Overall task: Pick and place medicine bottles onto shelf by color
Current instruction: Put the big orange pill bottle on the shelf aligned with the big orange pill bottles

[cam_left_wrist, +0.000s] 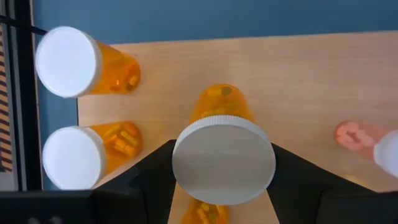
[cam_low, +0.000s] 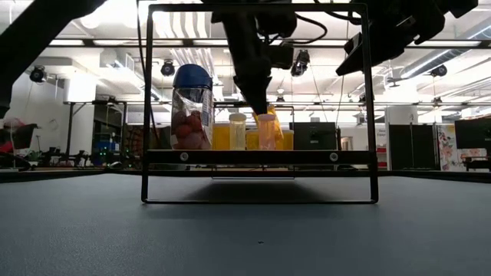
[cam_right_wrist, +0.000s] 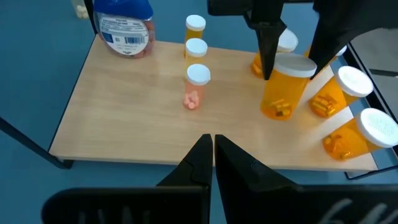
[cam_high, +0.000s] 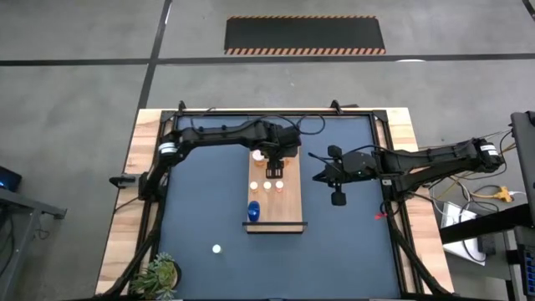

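Right wrist view: left gripper (cam_right_wrist: pixel 292 59) clasps an orange bottle (cam_right_wrist: pixel 286 87) mid-shelf (cam_right_wrist: pixel 124 118); right gripper (cam_right_wrist: pixel 208 149) closed.

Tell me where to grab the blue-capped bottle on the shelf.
Grip the blue-capped bottle across its clear body just under the cap, coming from above: it stands upright near the shelf end, with open board around it. The right tool, shut, would need to open first.

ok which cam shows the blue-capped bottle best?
Low view: the blue-capped bottle stands in full profile on the shelf, contents visible. Right wrist view shows its label but cuts off the cap. High view shows only a small blue spot. Left wrist view misses it.
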Available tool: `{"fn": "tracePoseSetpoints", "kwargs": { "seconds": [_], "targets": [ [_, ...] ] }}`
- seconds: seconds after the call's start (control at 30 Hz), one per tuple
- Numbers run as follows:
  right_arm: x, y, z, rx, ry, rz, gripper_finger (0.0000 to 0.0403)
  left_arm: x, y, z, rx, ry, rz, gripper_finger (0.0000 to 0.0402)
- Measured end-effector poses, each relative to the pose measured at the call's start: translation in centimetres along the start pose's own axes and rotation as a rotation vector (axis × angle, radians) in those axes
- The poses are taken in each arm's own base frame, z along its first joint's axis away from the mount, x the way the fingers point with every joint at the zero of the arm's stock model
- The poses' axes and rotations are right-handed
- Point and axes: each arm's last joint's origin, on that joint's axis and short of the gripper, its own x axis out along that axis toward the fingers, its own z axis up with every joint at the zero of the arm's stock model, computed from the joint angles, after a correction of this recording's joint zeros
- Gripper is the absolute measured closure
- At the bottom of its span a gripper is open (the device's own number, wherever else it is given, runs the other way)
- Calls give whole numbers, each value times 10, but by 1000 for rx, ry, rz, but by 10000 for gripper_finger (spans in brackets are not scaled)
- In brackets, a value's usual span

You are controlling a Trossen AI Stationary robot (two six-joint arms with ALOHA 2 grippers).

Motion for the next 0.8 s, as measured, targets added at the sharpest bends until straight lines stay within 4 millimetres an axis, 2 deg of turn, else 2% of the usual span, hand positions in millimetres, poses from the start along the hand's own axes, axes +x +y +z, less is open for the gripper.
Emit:
{"fn": "tracePoseSetpoints", "kwargs": {
  "seconds": [0.53,0.8],
  "targets": [
    [0,0,0,21,0,0,394,5,-1,0,2,-3,-12,205],
    [0,0,0,21,0,0,394,11,0,-2,3,-2,-21,161]
  ]
}}
